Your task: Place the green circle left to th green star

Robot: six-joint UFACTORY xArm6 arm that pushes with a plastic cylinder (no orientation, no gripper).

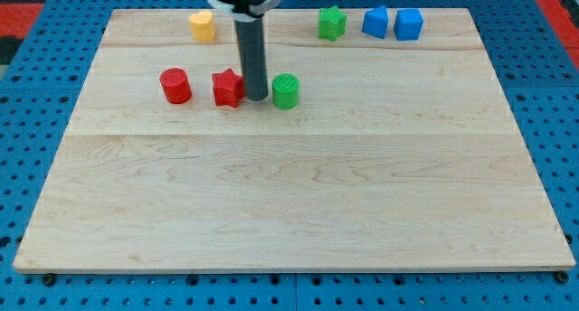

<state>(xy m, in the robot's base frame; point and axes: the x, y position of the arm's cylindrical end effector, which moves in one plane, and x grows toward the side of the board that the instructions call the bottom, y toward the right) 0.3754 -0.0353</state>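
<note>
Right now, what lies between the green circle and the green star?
Only bare board in the camera view: the green circle sits below-left of the green star.

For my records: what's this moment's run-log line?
tip between red star and green circle | green star far, upper right | not placed

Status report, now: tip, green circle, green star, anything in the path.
My tip down between red star and green circle, at the circle's left side. Green star toward the view's top, up-right of the circle. Nothing between them.
</note>
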